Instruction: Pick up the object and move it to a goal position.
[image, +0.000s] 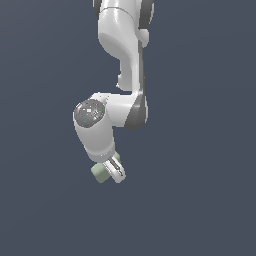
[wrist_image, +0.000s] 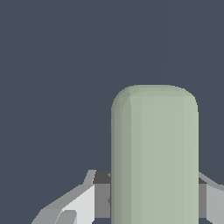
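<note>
— Where was your block (image: 100, 173) at that moment?

— You had it between the jaws (image: 111, 172), the pale green piece pinched from both sides and sticking out past the fingertips (image: 119, 175).

— So the jaws were closed on it?

— Yes, you had them drawn in only as far as the block's width, a finger (wrist_image: 83, 203) pressed against either flank. Your arm (image: 122, 60) hung the jaws tilted over plain dark ground.
</note>
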